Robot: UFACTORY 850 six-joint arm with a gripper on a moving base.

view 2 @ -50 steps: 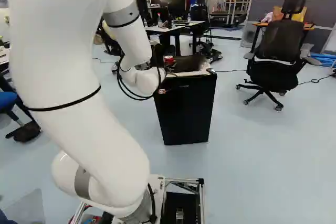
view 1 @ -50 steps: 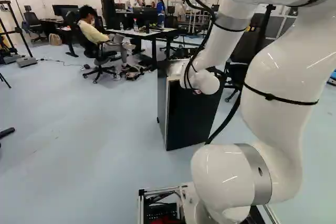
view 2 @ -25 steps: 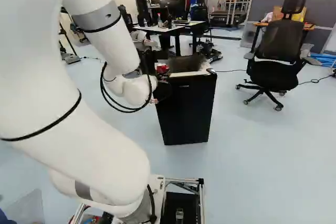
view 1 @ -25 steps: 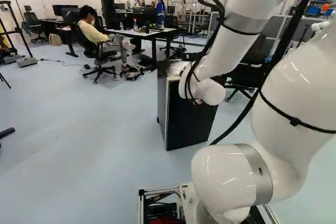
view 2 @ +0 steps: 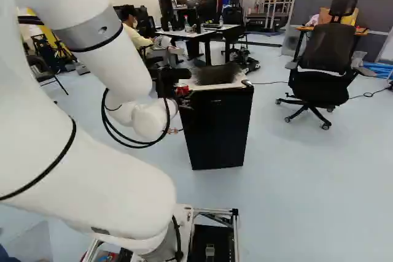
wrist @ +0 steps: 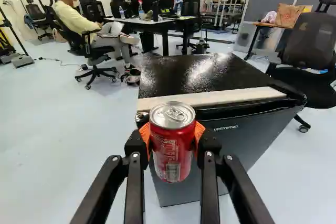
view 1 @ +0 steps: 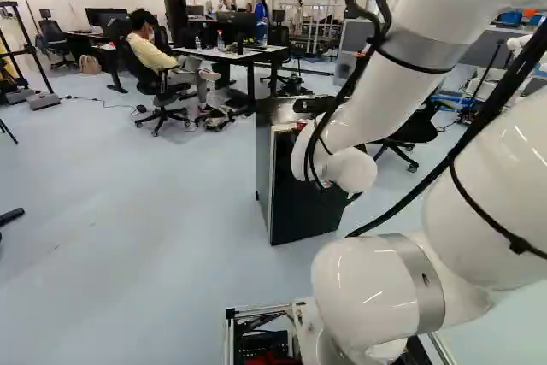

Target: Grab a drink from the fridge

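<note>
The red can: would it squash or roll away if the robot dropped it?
The red can is round-sided, so it would probably roll on its side. Its lid looks unopened, so it is likely full and fairly firm. The shiny surface may be slippery.

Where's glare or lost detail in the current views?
Wrist view: bright glare on the glossy fridge top, shine on the can lid; left base view: thin highlights on the white arm; right base view: fridge front near-black, little detail.

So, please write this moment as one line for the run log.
gripper: shut on red can | orange pads: one each side | can: held before black fridge | door: looks closed
</note>
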